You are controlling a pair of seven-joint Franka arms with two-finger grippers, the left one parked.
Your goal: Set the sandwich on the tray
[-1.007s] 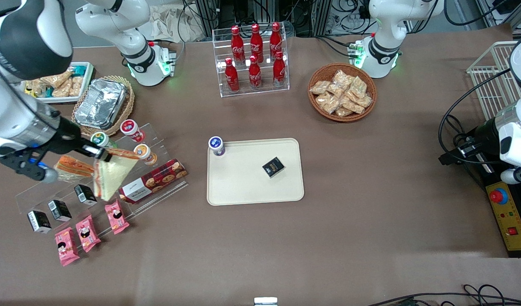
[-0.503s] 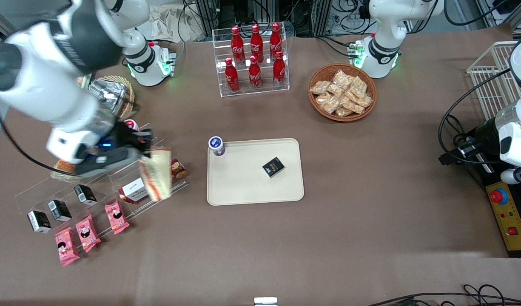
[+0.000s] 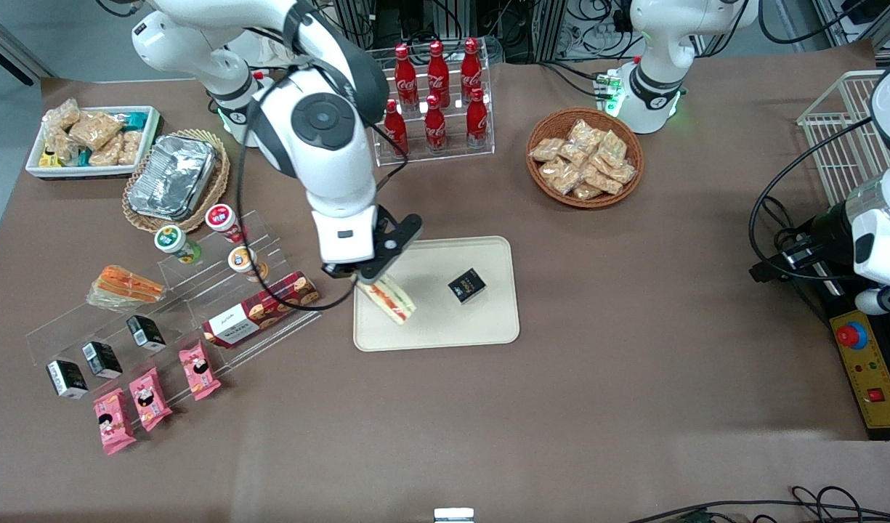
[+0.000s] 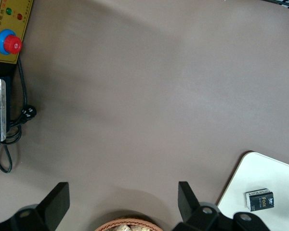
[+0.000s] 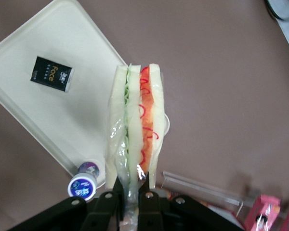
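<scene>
Brown cloth is covering the whole tabletop (image 3: 532, 407), and lots of snacks are sitting on it. Near the middle, the cream tray (image 3: 481, 327) is lying flat. The right arm's gripper (image 3: 363, 277) is hanging over the tray's corner that points toward the working arm's end of the table. Its fingers (image 5: 107, 197) are pinching the sandwich (image 3: 386, 299) by the plastic wrap at its tip. The sandwich is hanging down above the tray, and its edge is showing white bread with green and red stripes (image 5: 135, 134). Whether its low end is touching the tray is hard to tell. The arm is covering one end of the tray's edge nearest the robots, so that part is hidden.

A small black box (image 3: 467, 285) is lying on the tray, near the sandwich but apart from it. A little cup with a blue lid (image 5: 83, 185) is standing on the tray, in its corner; the front view is not showing it because the arm is in the way.

Toward the working arm's end, the other wrapped sandwich (image 3: 125, 285) with an orange edge is lying on a clear plastic stand (image 3: 59, 330). A long cookie box (image 3: 261, 309) is resting on that stand too. Red cola bottles (image 3: 436, 94) are standing in a clear rack, farther from the front camera than the tray. A round basket of snack bags (image 3: 585, 158) is sitting toward the parked arm's end.
</scene>
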